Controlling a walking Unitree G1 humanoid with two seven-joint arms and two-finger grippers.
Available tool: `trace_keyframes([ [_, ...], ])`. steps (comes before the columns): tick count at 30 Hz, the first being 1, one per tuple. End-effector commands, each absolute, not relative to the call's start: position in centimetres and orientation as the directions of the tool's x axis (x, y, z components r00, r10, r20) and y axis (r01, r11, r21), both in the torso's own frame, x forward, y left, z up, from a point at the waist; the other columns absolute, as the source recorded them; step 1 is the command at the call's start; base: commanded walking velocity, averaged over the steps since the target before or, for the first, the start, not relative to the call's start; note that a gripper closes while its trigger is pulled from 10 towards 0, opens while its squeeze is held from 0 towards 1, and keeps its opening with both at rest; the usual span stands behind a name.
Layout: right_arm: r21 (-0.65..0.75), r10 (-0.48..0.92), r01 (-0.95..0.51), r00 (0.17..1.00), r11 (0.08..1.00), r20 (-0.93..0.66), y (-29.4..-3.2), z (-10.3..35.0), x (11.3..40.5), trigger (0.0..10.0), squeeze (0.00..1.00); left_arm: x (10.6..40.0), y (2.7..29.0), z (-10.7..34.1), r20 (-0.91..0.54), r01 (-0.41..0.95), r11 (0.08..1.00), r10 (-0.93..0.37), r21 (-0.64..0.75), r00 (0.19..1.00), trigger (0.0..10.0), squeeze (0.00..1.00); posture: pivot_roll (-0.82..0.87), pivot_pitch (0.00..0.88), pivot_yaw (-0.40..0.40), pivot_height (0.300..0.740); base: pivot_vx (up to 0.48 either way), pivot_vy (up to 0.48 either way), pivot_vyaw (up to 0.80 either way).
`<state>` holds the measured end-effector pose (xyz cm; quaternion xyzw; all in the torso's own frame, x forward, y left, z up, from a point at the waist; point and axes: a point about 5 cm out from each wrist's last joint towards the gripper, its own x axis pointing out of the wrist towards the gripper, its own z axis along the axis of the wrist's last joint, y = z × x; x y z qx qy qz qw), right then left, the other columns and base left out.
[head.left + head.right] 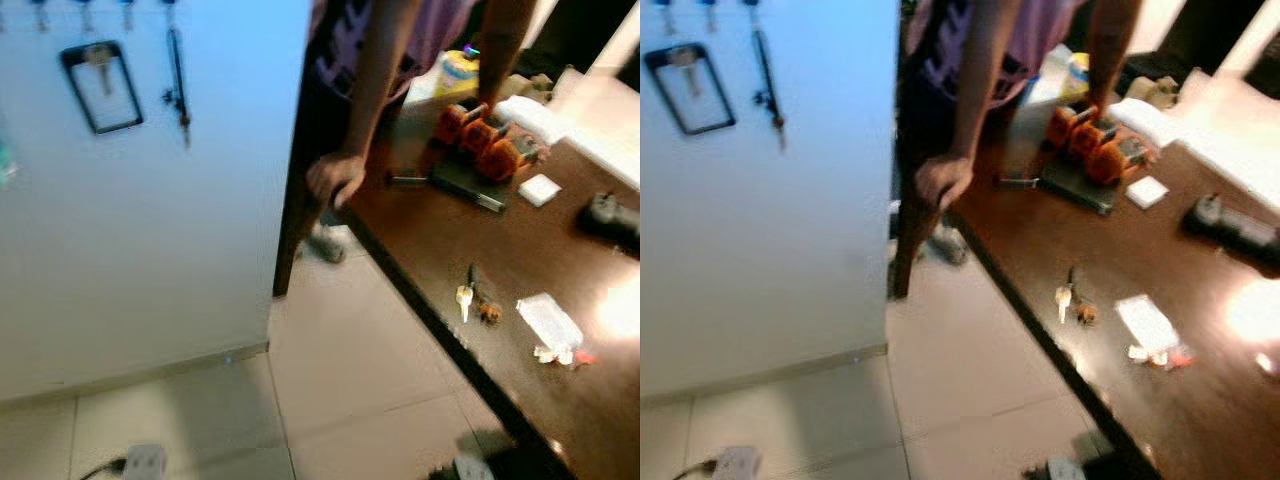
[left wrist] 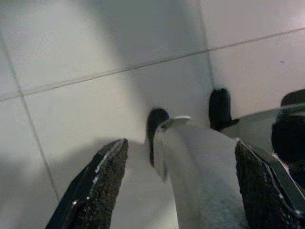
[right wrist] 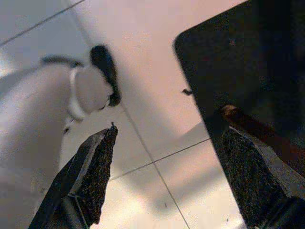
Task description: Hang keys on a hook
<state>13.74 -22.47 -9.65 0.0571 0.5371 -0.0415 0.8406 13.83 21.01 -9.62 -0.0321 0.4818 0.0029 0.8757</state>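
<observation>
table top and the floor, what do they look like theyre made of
Table: looks like dark brown wood or wood veneer with a glossy finish, going by the bright glare patch near its right edge; the blur leaves solid wood or laminate open. Floor: pale ceramic or stone tiles, smooth and slightly shiny, with thin grout lines between large squares.

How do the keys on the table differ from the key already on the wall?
The table keys lie flat near the table edge, a small bunch with a pale tag. The wall key hangs upright from a hook, long and dark. Both are free of the grippers.
</observation>
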Motion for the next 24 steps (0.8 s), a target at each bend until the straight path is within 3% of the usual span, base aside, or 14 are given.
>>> trace_keyframes([
  [1,0.033,-0.027,0.143,0.398,0.989,-0.917,-22.7,-9.9,12.9,10.0,0.0,12.4,20.5,-10.2,-0.875,-0.011,0.999,-0.034,-0.046,0.484,10.0,0.0,0.14,0.0,-0.036,0.74,0.0,0.0,-0.79],
  [7,0.013,-0.089,0.227,0.431,0.974,-0.898,-23.5,-9.6,13.4,10.0,0.0,13.2,20.6,-10.0,-0.855,-0.05,0.998,-0.007,-0.038,0.519,10.0,0.0,0.14,0.0,-0.035,0.74,0.0,0.0,-0.79],
  [10,0.022,-0.122,0.293,0.465,0.956,-0.877,-24.4,-9.1,14.0,10.0,0.0,14.4,21.3,-9.3,-0.816,-0.116,0.993,0.037,-0.037,0.577,10.0,0.0,0.13,0.0,-0.032,0.74,0.0,0.0,-0.79],
  [12,0.034,-0.16,0.35,0.509,0.936,-0.846,-25.7,-8.4,14.9,10.0,0.0,15.3,23.3,-8.5,-0.771,-0.239,0.97,0.114,-0.05,0.627,10.0,0.0,0.12,0.006,-0.029,0.74,0.0,0.0,-0.79],
  [14,0.037,-0.171,0.364,0.521,0.931,-0.837,-26.1,-8.1,15.1,10.0,0.0,15.4,23.8,-8.3,-0.761,-0.269,0.962,0.136,-0.053,0.635,10.0,0.0,0.12,0.006,-0.029,0.74,0.0,0.0,-0.79],
  [21,0.031,-0.169,0.347,0.533,0.937,-0.829,-26.6,-7.8,15.6,10.0,0.0,13.7,25.1,-8.6,-0.796,-0.252,0.968,0.158,0.007,0.585,10.0,0.0,0.12,0.019,-0.025,0.74,0.0,0.0,-0.79],
  [24,0.037,-0.157,0.334,0.534,0.942,-0.831,-26.2,-7.9,15.6,10.0,0.0,12.8,25.0,-9.0,-0.815,-0.25,0.968,0.156,0.014,0.558,10.0,0.0,0.12,0.026,-0.022,0.74,0.0,0.0,0.0],
])
